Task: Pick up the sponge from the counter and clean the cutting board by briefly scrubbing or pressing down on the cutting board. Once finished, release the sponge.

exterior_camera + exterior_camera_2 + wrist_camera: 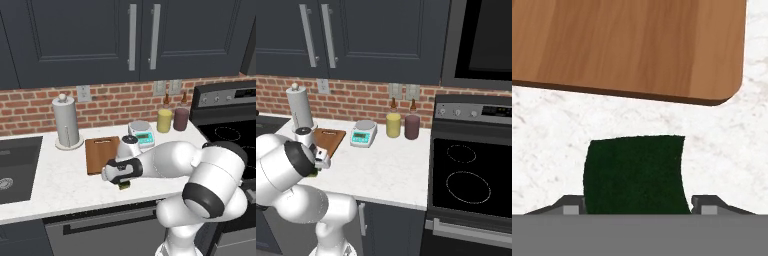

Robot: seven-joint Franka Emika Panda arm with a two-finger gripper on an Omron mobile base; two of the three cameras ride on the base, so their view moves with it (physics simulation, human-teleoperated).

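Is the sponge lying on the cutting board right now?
No, in the hand view the sponge sits between the gripper's fingertips over the white counter, apart from the cutting board.

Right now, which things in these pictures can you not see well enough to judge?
- Sponge: in the hand view its near end is cut off at the bottom; in the left base view the gripper covers most of it.
- Lift: whether the sponge is off the counter cannot be told.
- Cutting board: the arm hides its right part in the left base view.
- Scale: its display is too small to read.
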